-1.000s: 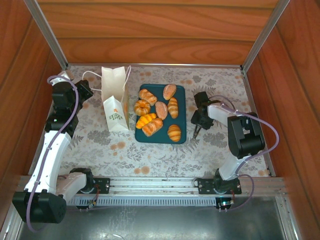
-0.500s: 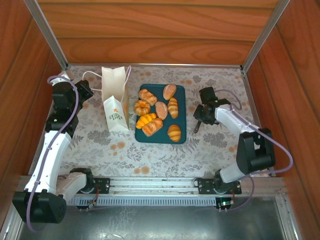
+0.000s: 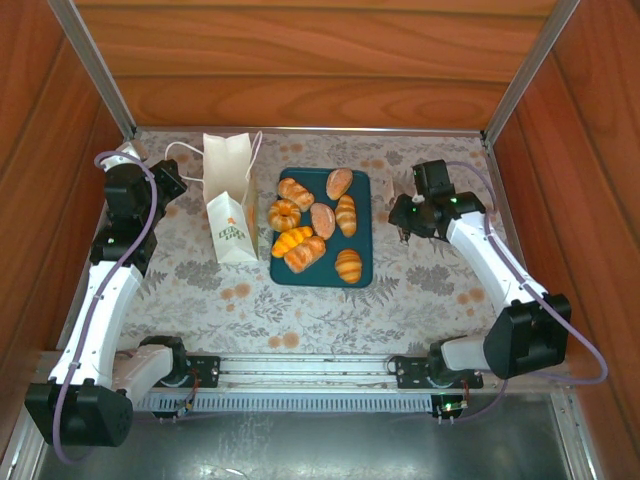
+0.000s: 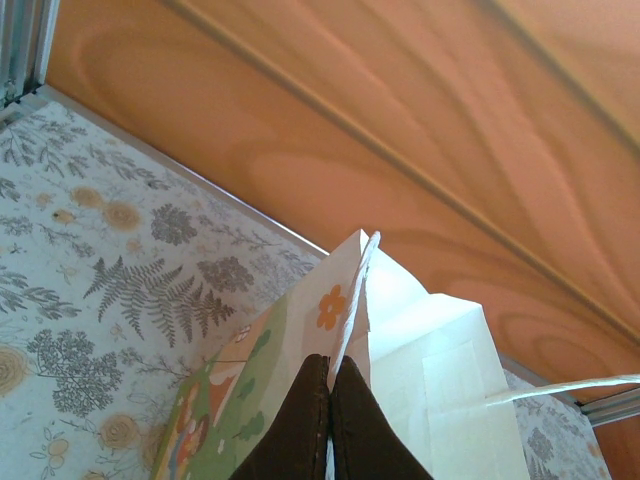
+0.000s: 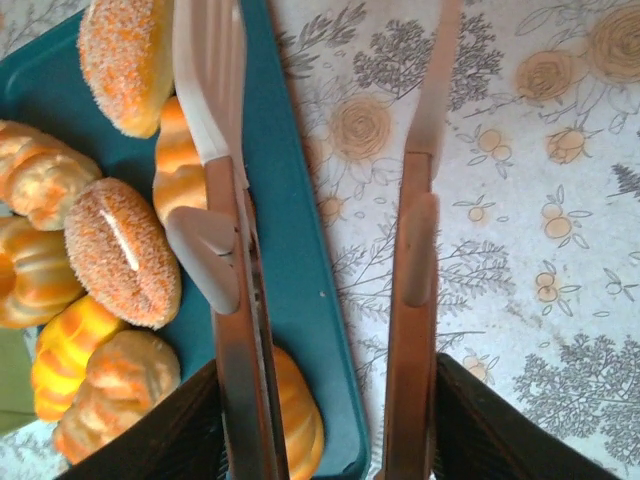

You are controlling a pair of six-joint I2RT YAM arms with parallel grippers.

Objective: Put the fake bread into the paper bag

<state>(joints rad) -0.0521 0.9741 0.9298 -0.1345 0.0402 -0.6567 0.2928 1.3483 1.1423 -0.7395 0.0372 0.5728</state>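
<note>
Since the earlier frame the right arm has swung its elbow out toward the near right. The right tool has risen and moved a little toward the far side. The left arm, the bag and the bread have not changed.

From above, all the fake bread I can see lies on the dark teal tray in the middle of the desk. The paper bag stands just left of the tray, and the left tool reaches to its left side.

At the left wrist, the left tool is clenched on the white cord handle of the paper bag. The inside of the bag is hidden.

At the right wrist, the right tool holds a pair of tongs, spread open. One side of the tongs hangs over the right part of the tray, the other over the bare desk. The fake bread lies to the left of it, untouched.

I judge that the task is near its start: the bag is held ready, no piece is picked up, and every visible piece must yet go in.
</note>
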